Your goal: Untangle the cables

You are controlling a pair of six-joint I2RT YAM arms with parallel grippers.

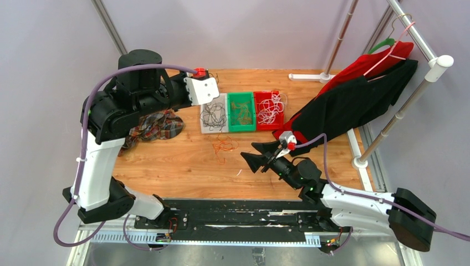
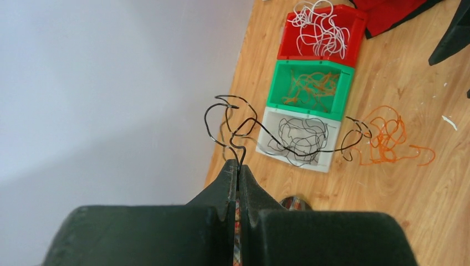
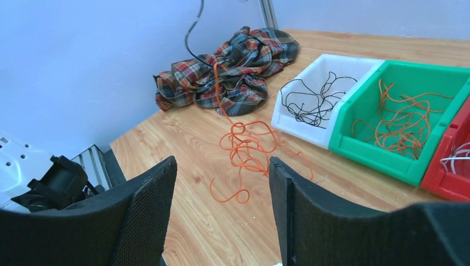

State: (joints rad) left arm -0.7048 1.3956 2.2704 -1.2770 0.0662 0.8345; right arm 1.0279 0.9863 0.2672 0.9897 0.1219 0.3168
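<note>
My left pincer (image 2: 238, 166) is pressed together on one end of a black cable (image 2: 246, 124), which runs from my tips out across the white bin (image 1: 213, 131) to end hooked into the orange tangle (image 3: 244, 147). My right pincer (image 3: 221, 166) is spread and empty, and that tangle lies straight ahead of it, so the right arm is the nearer one. Only the left wrist view shows the held cable whole, and the right wrist view shows its far hook caught in the orange.
</note>
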